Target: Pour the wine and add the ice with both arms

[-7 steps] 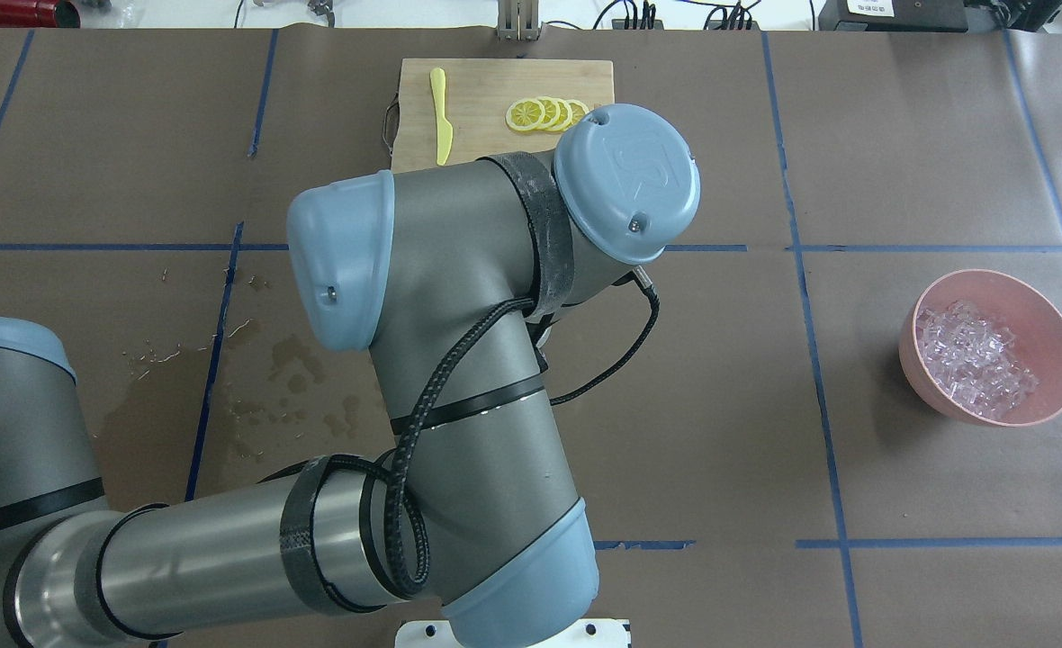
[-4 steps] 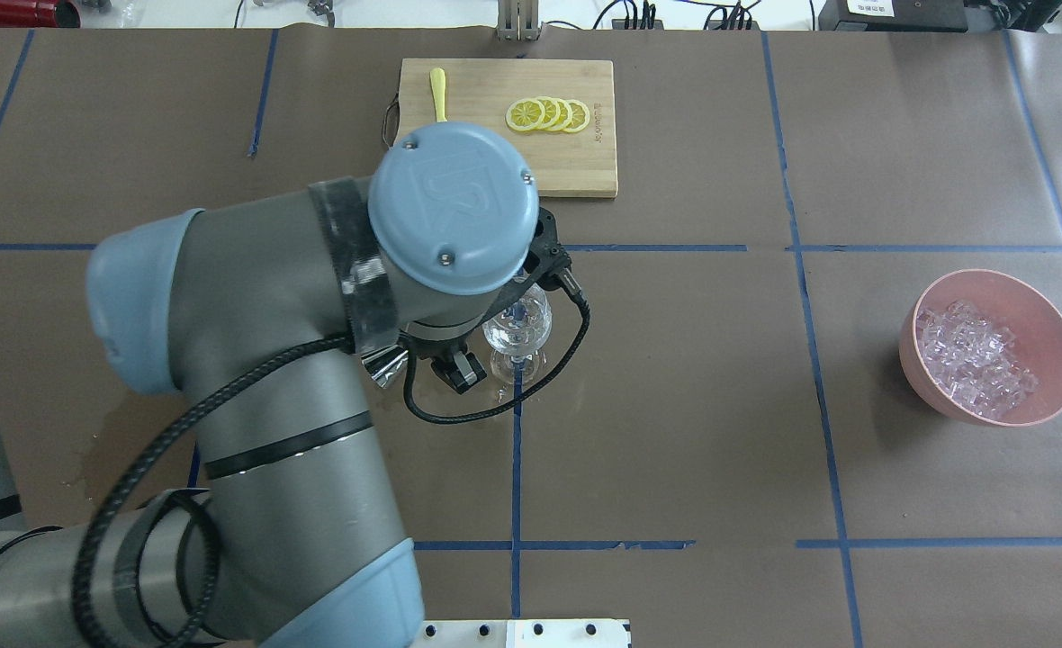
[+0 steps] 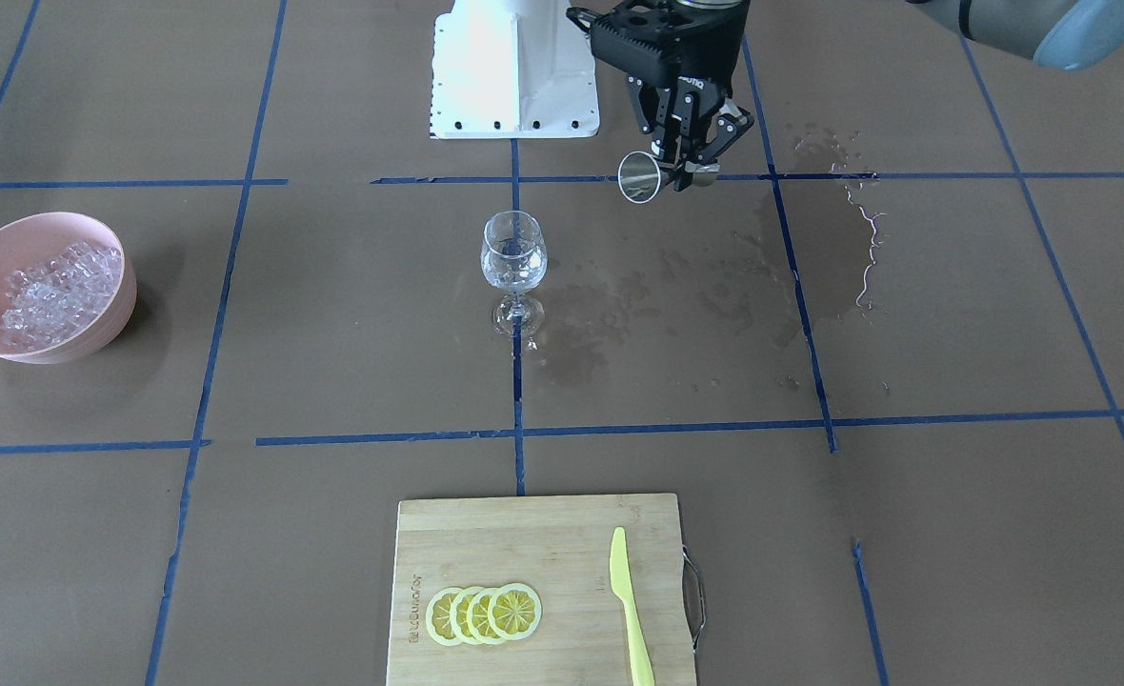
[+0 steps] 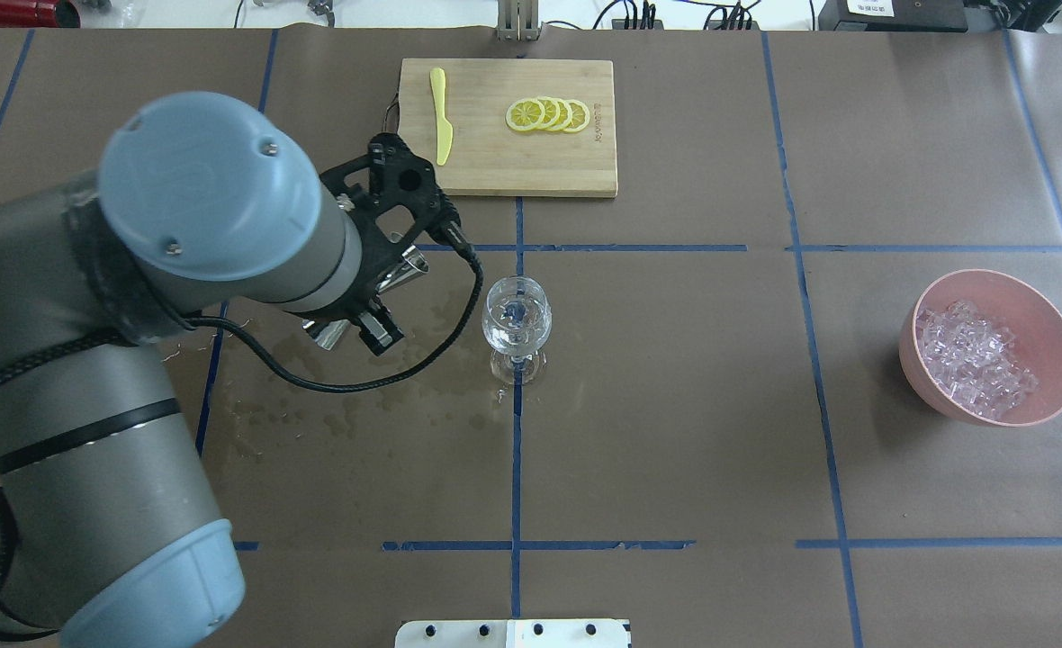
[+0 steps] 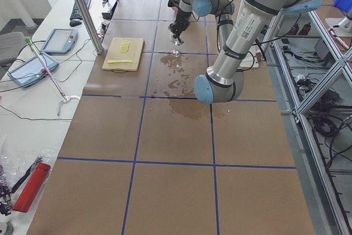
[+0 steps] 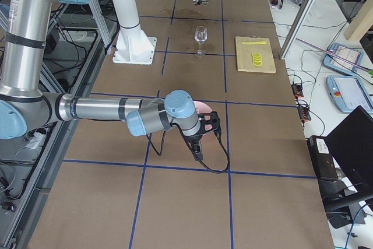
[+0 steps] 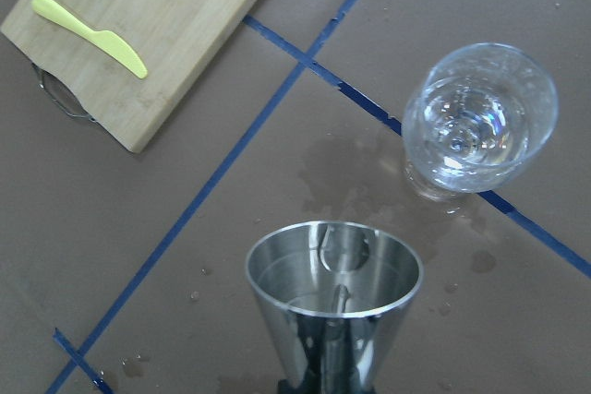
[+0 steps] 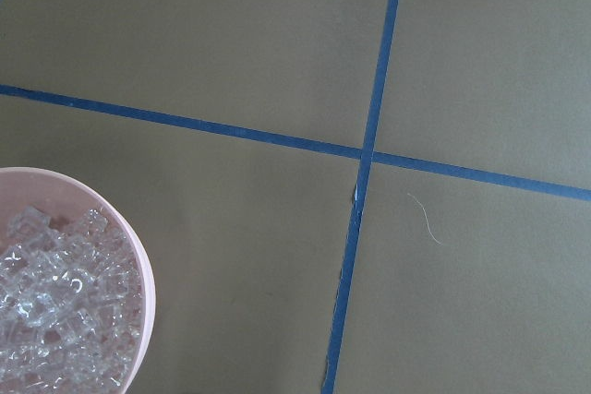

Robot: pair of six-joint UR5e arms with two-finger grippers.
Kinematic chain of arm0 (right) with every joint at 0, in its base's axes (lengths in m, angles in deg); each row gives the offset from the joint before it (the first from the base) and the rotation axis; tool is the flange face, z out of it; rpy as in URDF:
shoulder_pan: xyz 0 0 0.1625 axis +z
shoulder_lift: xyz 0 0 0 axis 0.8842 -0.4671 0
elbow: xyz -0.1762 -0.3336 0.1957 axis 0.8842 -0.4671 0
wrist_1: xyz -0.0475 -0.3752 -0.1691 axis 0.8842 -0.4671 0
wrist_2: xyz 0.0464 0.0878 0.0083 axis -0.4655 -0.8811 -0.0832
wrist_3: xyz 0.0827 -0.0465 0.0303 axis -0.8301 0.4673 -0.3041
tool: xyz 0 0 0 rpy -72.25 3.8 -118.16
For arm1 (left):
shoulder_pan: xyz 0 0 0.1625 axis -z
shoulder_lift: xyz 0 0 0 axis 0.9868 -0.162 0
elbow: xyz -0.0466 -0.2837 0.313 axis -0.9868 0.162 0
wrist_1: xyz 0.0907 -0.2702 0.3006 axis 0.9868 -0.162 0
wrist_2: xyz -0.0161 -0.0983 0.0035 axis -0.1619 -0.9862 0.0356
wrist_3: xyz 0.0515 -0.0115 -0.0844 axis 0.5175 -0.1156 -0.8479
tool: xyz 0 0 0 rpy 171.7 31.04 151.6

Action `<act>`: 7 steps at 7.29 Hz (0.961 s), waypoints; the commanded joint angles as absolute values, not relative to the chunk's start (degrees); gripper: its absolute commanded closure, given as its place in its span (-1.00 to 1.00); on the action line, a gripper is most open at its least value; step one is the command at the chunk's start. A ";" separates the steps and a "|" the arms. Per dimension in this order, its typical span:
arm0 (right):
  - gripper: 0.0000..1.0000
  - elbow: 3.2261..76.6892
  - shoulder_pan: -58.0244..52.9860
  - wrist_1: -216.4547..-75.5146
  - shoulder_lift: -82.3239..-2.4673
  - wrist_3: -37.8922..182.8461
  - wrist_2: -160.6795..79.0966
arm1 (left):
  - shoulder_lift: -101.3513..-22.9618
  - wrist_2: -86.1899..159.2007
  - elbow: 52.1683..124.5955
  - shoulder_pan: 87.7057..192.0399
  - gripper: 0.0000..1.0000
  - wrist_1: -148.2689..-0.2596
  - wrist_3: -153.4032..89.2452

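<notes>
The clear stemmed wine glass (image 4: 516,319) stands upright at the table's middle with a little clear wine in it; it also shows in the front view (image 3: 513,255) and in the left wrist view (image 7: 478,117). My left gripper (image 4: 365,301) is shut on a steel measuring cup (image 3: 640,177), tilted, raised above the table and apart from the glass, to its left in the overhead view. The cup (image 7: 332,311) looks nearly empty. Ice cubes (image 4: 972,355) fill a pink bowl (image 4: 1057,315) at the right. My right gripper (image 6: 203,137) hovers beside that bowl; it is open.
Dark wet stains (image 4: 315,396) spread over the brown paper left of the glass. A bamboo cutting board (image 4: 567,166) with lemon slices (image 4: 549,115) and a yellow knife (image 4: 441,117) lies at the far edge. The white base (image 3: 514,67) stands at the near edge, in front of the glass.
My left arm has swung to the overhead view's left, away from above the glass, taking the steel cup with it. The glass now stands uncovered. The ice bowl has not moved.
</notes>
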State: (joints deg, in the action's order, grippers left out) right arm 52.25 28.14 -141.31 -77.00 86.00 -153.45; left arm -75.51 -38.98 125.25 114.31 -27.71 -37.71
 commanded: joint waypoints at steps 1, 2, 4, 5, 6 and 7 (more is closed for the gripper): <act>-1.00 52.26 28.20 -141.31 -77.00 85.99 -153.47 | -65.89 -36.73 129.41 115.13 1.00 -39.76 -47.97; -1.00 52.26 28.11 -141.31 -77.00 86.08 -153.39 | -63.33 -31.05 130.03 115.04 1.00 -43.81 -52.02; -1.00 52.26 28.20 -141.31 -77.00 86.08 -153.38 | -54.48 -25.85 130.22 115.04 1.00 -56.17 -56.08; -1.00 52.26 28.20 -141.31 -77.00 86.08 -153.38 | -47.99 -21.81 129.87 114.87 1.00 -65.64 -58.54; -1.00 52.26 28.11 -141.31 -77.00 85.99 -153.47 | -40.62 -17.50 129.17 114.69 1.00 -74.00 -58.83; -1.00 52.26 28.20 -141.31 -77.00 85.99 -153.47 | -35.58 -14.07 127.59 114.43 1.00 -84.27 -61.62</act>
